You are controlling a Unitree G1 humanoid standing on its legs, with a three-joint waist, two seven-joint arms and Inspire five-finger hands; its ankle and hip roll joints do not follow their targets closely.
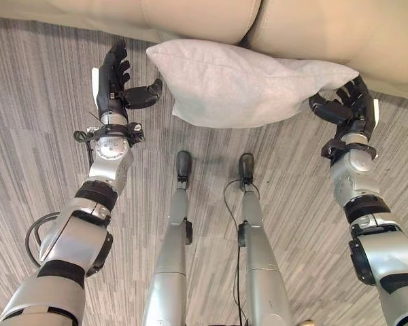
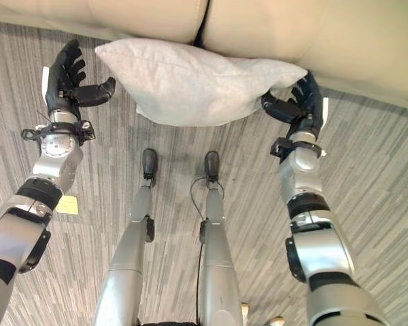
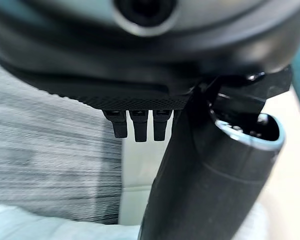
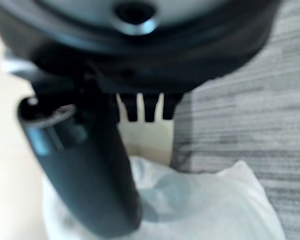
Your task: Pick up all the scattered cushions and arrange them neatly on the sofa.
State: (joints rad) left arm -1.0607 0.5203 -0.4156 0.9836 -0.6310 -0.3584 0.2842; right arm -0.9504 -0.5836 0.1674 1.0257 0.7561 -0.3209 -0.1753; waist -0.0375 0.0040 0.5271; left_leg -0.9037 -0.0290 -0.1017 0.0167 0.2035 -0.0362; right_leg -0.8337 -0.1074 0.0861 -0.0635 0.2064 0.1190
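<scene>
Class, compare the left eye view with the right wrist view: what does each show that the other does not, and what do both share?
Left eye view alone: the left robot hand, fingers straight and thumb out, just left of the cushion's edge without gripping it, and the whole spread of the light grey cushion between the two hands.

Right wrist view alone: a close look along the right robot hand, its thumb lying over the cushion's corner.

Both share: the cushion, the right robot hand at its right corner, the beige sofa and the grey striped floor.
</scene>
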